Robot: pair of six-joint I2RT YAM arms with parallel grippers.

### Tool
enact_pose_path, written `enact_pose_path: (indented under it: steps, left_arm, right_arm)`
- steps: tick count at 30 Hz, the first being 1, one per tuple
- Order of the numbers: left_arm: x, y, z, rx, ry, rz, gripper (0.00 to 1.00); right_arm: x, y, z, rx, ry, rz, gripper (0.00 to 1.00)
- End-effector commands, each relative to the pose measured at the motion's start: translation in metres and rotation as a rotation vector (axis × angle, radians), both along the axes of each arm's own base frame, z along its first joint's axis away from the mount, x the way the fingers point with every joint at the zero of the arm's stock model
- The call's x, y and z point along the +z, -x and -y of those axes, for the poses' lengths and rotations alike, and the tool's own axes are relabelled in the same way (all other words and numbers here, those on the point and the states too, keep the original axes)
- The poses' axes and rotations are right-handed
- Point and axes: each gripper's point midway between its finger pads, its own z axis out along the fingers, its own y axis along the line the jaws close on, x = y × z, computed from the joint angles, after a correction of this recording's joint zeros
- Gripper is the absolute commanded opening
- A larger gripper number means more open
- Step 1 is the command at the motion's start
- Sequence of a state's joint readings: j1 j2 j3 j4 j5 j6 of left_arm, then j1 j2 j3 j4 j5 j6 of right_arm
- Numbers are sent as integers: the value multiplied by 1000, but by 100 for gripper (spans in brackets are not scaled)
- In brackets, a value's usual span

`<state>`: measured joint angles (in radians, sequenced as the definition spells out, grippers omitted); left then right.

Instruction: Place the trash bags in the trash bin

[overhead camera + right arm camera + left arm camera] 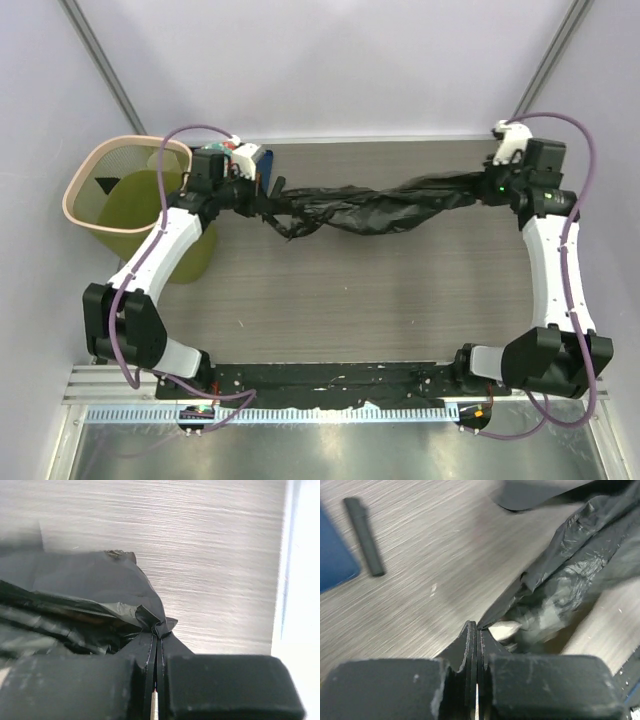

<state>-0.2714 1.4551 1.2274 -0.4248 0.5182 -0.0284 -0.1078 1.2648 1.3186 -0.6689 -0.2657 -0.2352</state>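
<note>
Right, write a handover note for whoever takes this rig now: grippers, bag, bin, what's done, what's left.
Left gripper: shut on the left end of the trash bag.
Right gripper: shut on its right end.
Bag: stretched between the two grippers across the far part of the table.
Trash bin: beyond the table's left edge, beside the left arm; the bag is not in it.
Done: bag gripped at both ends.
Left: carry it over the bin's rim, probably leading with the left arm, and release.

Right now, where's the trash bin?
Top external view, far left: the trash bin stands off the table's back-left corner, just left of the left claw gripping the trash bag.
</note>
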Motion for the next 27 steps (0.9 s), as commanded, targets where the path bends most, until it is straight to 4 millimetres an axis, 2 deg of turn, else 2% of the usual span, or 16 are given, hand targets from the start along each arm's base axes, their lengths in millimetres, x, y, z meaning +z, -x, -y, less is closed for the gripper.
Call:
enact_pose_path:
  steps: [1, 2, 9, 12, 13, 14, 16, 17, 19, 20, 21, 23, 24, 25, 26, 27]
  left_arm:
    - [-8, -4, -27, 111, -3, -38, 0]
    - [-18, 1, -27, 104, -11, -66, 0]
    - [-32, 32, -18, 0, 10, -104, 0]
    - [-40, 40, -23, -24, -47, -73, 0]
    - [-43, 41, -26, -22, -64, -76, 0]
    - [-50, 43, -30, -13, -92, -93, 0]
    - [-56, 46, -33, -21, -116, -109, 0]
    - [-55, 49, -31, -41, -105, -109, 0]
    - [-45, 62, -13, -142, -77, -92, 0]
    - [-30, 63, -2, -204, -78, -33, 0]
    - [-17, 78, 20, -294, -57, -5, 0]
    - [11, 92, 50, -382, -15, 44, 0]
    - [19, 97, 58, -411, 2, 58, 0]
    - [23, 103, 65, -432, 6, 48, 5]
    - [35, 108, 74, -455, 13, 55, 37]
    - [40, 108, 74, -433, 32, 22, 53]
  right_arm:
    - [7, -9, 50, -191, -53, 28, 1]
    - [4, -8, 53, -206, -61, 18, 1]
    - [-18, 14, 39, -161, -114, -57, 1]
    - [-23, 17, 54, -213, -65, -72, 1]
    - [-22, 17, 69, -255, -54, -69, 1]
    - [-12, 14, 78, -279, -42, -45, 1]
    - [-8, 13, 95, -322, -31, -45, 1]
    - [1, 12, 102, -331, -22, -28, 1]
    - [6, 17, 88, -256, -53, -43, 1]
    - [21, 18, 65, -143, -107, -12, 1]
    - [23, 26, 50, -88, -149, -36, 1]
    - [36, 33, 21, 18, -193, -25, 1]
    - [34, 42, 10, 66, -201, -55, 1]
    - [33, 49, 0, 113, -207, -71, 1]
    - [31, 56, -11, 157, -215, -91, 1]
    - [23, 70, -27, 222, -195, -144, 23]
